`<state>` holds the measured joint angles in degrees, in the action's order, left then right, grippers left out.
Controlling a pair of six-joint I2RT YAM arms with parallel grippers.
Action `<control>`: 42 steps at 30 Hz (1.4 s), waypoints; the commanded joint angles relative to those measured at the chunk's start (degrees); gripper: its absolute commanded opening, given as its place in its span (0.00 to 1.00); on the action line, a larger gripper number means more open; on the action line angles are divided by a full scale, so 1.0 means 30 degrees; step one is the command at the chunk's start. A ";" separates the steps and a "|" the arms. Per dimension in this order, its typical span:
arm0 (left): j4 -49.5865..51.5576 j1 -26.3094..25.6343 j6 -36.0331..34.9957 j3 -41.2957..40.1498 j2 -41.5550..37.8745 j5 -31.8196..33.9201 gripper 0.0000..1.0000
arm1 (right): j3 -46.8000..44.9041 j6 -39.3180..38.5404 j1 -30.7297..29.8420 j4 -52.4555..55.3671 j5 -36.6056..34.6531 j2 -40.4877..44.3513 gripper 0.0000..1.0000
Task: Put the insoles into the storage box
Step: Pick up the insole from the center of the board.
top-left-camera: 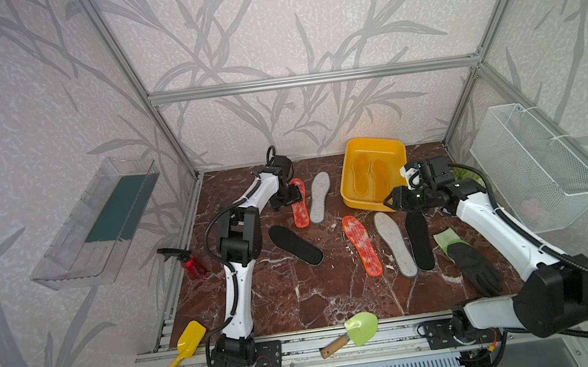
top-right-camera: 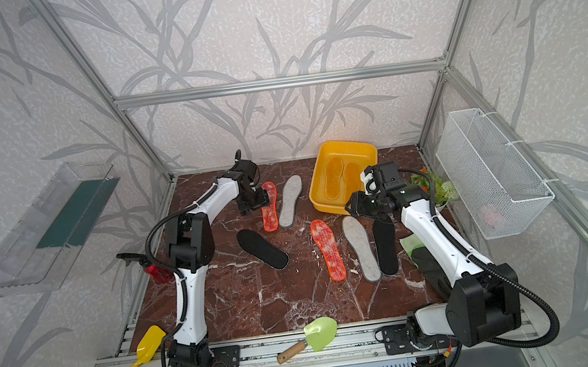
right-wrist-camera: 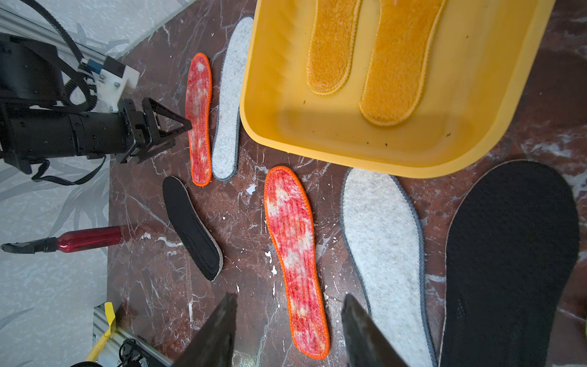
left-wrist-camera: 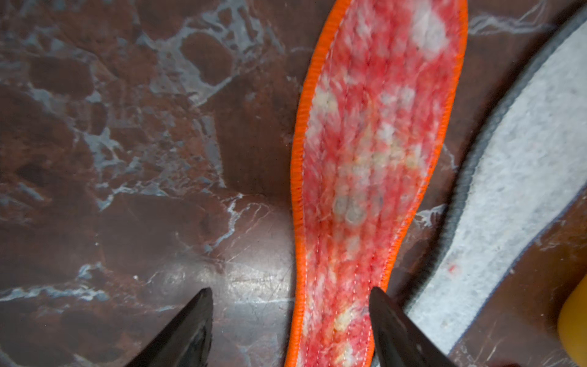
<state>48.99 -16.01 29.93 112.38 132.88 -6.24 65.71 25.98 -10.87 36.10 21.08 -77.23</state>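
The yellow-orange insoles point(right-wrist-camera: 333, 47) lie flat, side by side, on the floor of the storage box point(right-wrist-camera: 349, 159). The other six lie outside it on the bench point(top-left-camera: 299, 298).

Off the box's side that faces the left arm, a red-white insole point(left-wrist-camera: 371, 159) and a grey felt insole point(left-wrist-camera: 508, 190) lie lengthwise next to each other, the grey one nearer the box. The left pincer point(left-wrist-camera: 290, 292) hangs low over this red-white insole with its jaws spread and nothing pinched. One fingertip is at the orange rim on the grey insole's side, and the other is over bare bench past the opposite rim. The insole lies flat across the gap between them.

In front of the box, on the side towards the arm bases, a second red-white insole point(right-wrist-camera: 297, 260), a second grey felt insole point(right-wrist-camera: 384, 254) and a black insole point(right-wrist-camera: 508, 270) lie in a rough row. The other black insole point(right-wrist-camera: 192, 228) lies alone, farther from the box than the first red-white one.

The right pincer point(right-wrist-camera: 290, 297) hovers just off the box's near corner, released and empty. In the right wrist view, one end of the second red-white insole shows between its fingers, down on the bench.

A glove point(top-left-camera: 474, 265) lies beyond the row, away from the box. A red spray bottle point(top-left-camera: 191, 263) lies at the bench edge by the left arm.
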 commanded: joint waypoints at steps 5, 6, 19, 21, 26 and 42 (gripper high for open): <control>0.0762 -0.0449 -0.0278 0.0133 0.0309 -0.0028 0.69 | 0.0445 0.0335 -0.0038 -0.0461 0.0051 -0.0127 0.53; 0.0863 -0.0486 -0.0301 0.0153 0.0325 -0.0085 0.67 | 0.0411 0.0335 -0.0038 -0.0483 0.0026 -0.0080 0.53; 0.1409 -0.0816 -0.0075 -0.0378 0.0706 0.0435 0.49 | 0.0192 -0.0230 -0.0050 0.0330 -0.0193 0.0459 0.53; 0.1397 -0.0816 0.0045 -0.0395 0.0733 0.0366 0.49 | 0.0352 -0.0327 -0.0038 0.0399 -0.0234 0.0381 0.53; 0.1742 -0.0815 0.0130 0.0371 0.1029 0.0615 0.46 | 0.0928 -0.0398 -0.0045 0.0103 0.0053 -0.0363 0.53; 0.2005 -0.0815 -0.0315 0.0152 0.1048 0.0099 0.30 | 0.0656 0.0042 -0.0017 -0.0722 0.0224 -0.0946 0.53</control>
<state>52.88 -18.28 29.52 114.45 135.83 -6.07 67.75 25.71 -10.87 35.14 21.52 -80.97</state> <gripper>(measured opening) 0.312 0.530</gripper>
